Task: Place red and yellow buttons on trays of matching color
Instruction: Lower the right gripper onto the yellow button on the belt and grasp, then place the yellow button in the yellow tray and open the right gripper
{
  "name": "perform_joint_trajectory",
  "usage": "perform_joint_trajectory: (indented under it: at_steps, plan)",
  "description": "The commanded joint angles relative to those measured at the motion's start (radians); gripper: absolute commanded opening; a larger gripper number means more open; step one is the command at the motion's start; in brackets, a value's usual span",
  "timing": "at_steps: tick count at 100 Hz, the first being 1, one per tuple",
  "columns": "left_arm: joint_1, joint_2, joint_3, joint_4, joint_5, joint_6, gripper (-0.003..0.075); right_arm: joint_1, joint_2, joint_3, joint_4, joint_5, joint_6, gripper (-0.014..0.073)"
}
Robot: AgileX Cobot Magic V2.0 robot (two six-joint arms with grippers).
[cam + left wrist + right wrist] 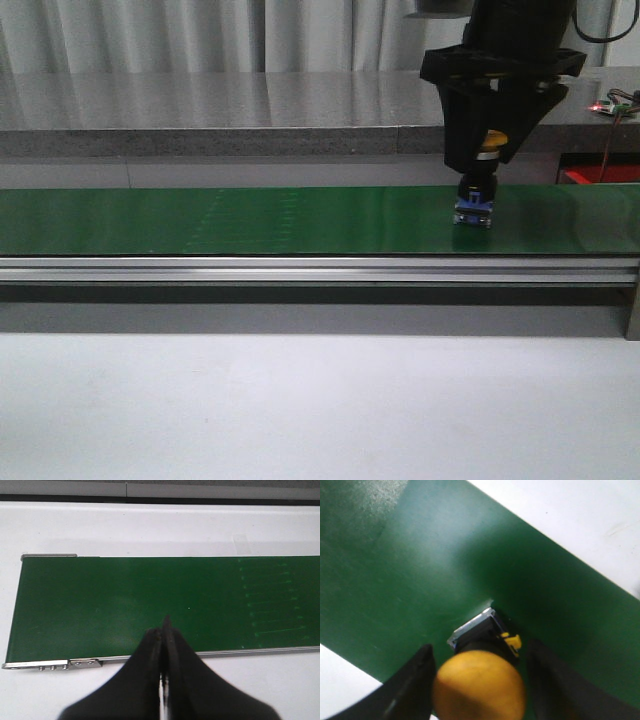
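A yellow button (478,195) with a domed yellow cap (479,685) and a black and blue base stands upright on the green belt (250,220), toward its right. My right gripper (490,150) hangs straight over it, open, with one finger on each side of the cap (480,652). A gap shows at one finger; the other is close to the cap. My left gripper (165,627) is shut with nothing in it, above the belt's (125,605) edge near its left end. The red button and the trays are out of view.
An aluminium rail (300,268) runs along the belt's front, with white table (300,400) before it. A grey counter (200,110) lies behind. At the far right sit a red shape (575,177) I cannot identify and a small board with a red light (612,105).
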Motion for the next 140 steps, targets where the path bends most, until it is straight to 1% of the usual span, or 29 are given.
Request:
perform_joint_trajectory:
  at_steps: [1, 7, 14, 19, 24, 38, 52, 66, 78, 98, 125, 140]
  plan:
    - [-0.008, -0.024, -0.025, -0.016, -0.051, -0.003, -0.0019, -0.001, -0.046, -0.024, -0.003, 0.001, -0.001, 0.0293]
    - [-0.008, -0.024, -0.025, -0.016, -0.051, -0.003, -0.0019, -0.001, -0.048, -0.024, -0.004, 0.003, 0.003, 0.0192]
    - [-0.008, -0.024, -0.025, -0.016, -0.051, -0.003, -0.0019, -0.001, -0.054, -0.024, -0.004, 0.006, 0.003, 0.0107]
    - [-0.008, -0.024, -0.025, -0.016, -0.051, -0.003, -0.0019, -0.001, -0.060, -0.024, -0.006, 0.013, 0.004, 0.0069]
    - [-0.008, -0.024, -0.025, -0.016, -0.051, -0.003, -0.0019, -0.002, -0.068, -0.024, -0.010, 0.025, 0.011, 0.0052]
    - [-0.008, -0.024, -0.025, -0.016, -0.051, -0.003, -0.0019, -0.021, -0.105, -0.024, -0.013, 0.067, 0.031, 0.0051]
    - [-0.008, -0.024, -0.025, -0.016, -0.051, -0.003, -0.0020, -0.060, -0.160, -0.023, -0.018, 0.087, 0.054, 0.0051]
    - [-0.008, -0.024, -0.025, -0.016, -0.051, -0.003, -0.0019, -0.124, -0.227, -0.010, -0.026, 0.101, 0.056, 0.0051]
    - [-0.008, -0.024, -0.025, -0.016, -0.051, -0.003, -0.0019, -0.205, -0.290, 0.029, -0.027, 0.100, 0.062, 0.0051]
    - [-0.008, -0.024, -0.025, -0.016, -0.051, -0.003, -0.0020, -0.355, -0.387, 0.159, -0.026, 0.079, 0.067, 0.0051]
    - [-0.008, -0.024, -0.025, -0.016, -0.055, -0.003, -0.0019, -0.539, -0.541, 0.413, -0.027, -0.038, 0.122, 0.0051]
    - [-0.008, -0.024, -0.025, -0.016, -0.055, -0.003, -0.0020, -0.629, -0.597, 0.533, -0.028, -0.090, 0.127, 0.0051]
